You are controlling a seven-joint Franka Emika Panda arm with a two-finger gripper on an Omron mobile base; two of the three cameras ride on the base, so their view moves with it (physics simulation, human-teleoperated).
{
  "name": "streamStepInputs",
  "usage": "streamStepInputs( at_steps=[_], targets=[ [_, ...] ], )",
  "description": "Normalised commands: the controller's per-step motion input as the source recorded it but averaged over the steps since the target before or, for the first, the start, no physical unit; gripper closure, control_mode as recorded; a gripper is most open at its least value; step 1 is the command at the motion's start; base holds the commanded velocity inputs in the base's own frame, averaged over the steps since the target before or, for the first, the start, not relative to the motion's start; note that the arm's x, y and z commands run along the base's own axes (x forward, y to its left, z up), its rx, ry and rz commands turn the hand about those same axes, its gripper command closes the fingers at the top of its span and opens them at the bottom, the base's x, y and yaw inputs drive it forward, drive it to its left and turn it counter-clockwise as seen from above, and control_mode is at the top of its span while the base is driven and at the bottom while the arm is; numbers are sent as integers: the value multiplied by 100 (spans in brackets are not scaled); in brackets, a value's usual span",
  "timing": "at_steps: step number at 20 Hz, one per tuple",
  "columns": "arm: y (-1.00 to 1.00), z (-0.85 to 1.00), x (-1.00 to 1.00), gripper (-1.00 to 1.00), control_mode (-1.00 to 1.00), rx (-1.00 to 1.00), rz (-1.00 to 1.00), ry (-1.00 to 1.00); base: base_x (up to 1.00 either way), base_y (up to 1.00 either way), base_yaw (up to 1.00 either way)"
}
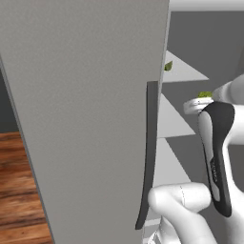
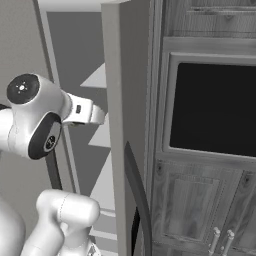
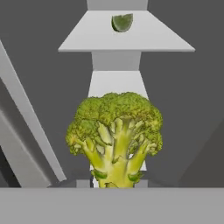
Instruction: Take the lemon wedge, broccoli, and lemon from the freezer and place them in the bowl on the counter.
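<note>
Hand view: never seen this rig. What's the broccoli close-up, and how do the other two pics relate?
It is a white robot arm on a driving base, reaching into an open freezer. Two pictures come from cameras on the base, behind the arm to its left and right. The third comes from a camera on the hand, looking along the tool. There the broccoli sits right at the tool, apparently gripped by its stem, though the fingertips are hidden. Farther in, a green-looking wedge lies on a pale shelf. Beside the freezer stands a dark wood cabinet.

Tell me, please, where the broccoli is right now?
In the hand view the broccoli sits low and central, right in front of the camera inside the freezer, below the shelf carrying the lemon wedge.
</note>
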Motion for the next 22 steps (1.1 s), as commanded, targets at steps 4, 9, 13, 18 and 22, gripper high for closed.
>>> streamStepInputs(
  at_steps=[4, 9, 13, 18, 22],
  targets=[
    [29, 0, -76, 100, -100, 0, 0, 0, 0, 0, 0],
    [19, 0, -60, 100, -100, 0, 0, 0, 0, 0, 0],
    [2, 0, -47, 100, -100, 0, 0, 0, 0, 0, 0],
    [10, 1, -10, 100, -100, 0, 0, 0, 0, 0, 0],
    [4, 2, 0, 100, 100, 0, 0, 0, -11, 2, 0]
  ],
)
